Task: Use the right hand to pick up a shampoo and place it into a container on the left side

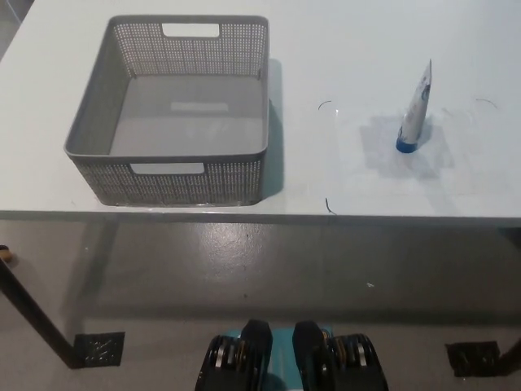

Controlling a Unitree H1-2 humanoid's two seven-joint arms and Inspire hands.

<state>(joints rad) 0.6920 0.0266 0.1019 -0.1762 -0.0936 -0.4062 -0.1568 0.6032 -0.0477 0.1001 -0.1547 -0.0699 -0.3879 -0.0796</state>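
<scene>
You are looking steeply down on a pale white counter [342, 49] that fills the upper half of the head view, with grey floor below its front edge.

Neither of your robot's hands is in the picture, so you cannot tell whether either one is spread wide, closed narrow, or holding anything.

The shampoo, a slim white tube with blue print and a blue cap [415, 110], stands upright on its cap on the right part of the counter. Its crimped, pointed end is up, leaning slightly to the right. It stands alone, touching nothing else, and throws a soft shadow on the surface around its base. Thin dark marks sketch a rough outline on the counter around the place where it stands.

The container, a grey rectangular plastic basket with perforated walls [175, 181], sits on the left part of the counter, well apart from the tube. It has a cut-out handle slot in its far wall and another in its near wall. Its smooth grey bottom is bare; nothing lies inside. Its near wall stands close to the counter's front edge.

Below the counter you can see a dark leg [32, 314] at the lower left running down to a foot plate on the floor.
</scene>
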